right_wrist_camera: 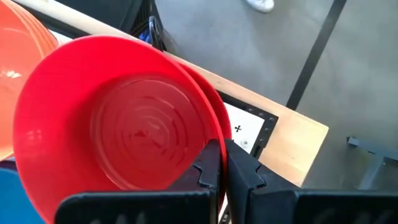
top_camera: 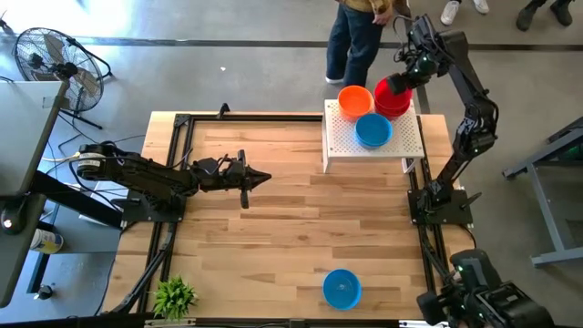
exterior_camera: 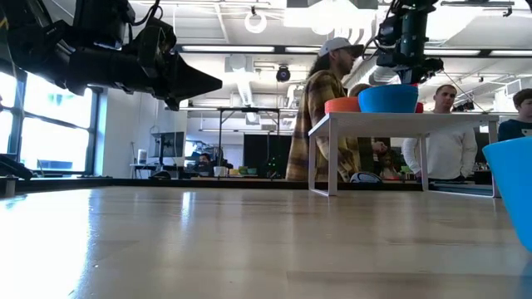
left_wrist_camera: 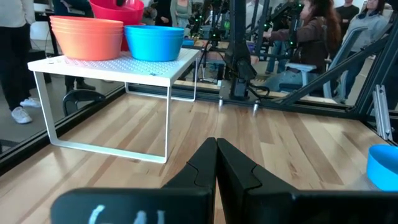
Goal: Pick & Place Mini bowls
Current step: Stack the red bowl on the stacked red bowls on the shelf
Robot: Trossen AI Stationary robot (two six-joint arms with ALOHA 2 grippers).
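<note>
With both arms parked apart, I see my right gripper [top_camera: 402,84] at upper right of the high view, fingers pinched on the rim of a red bowl [right_wrist_camera: 118,118], held tilted over the red stack [top_camera: 393,103] on the white rack [top_camera: 341,141]. Orange bowls [top_camera: 354,99] and a blue bowl [top_camera: 373,130] also sit on the rack, touching each other. Another blue bowl [top_camera: 342,288] lies alone on the table [top_camera: 273,237], bottom centre. My left gripper [top_camera: 264,178] hovers mid-left over bare wood, fingers pressed together, holding nothing. A person [top_camera: 355,36] stands behind the rack; a small plant [top_camera: 173,296] is at lower left.
</note>
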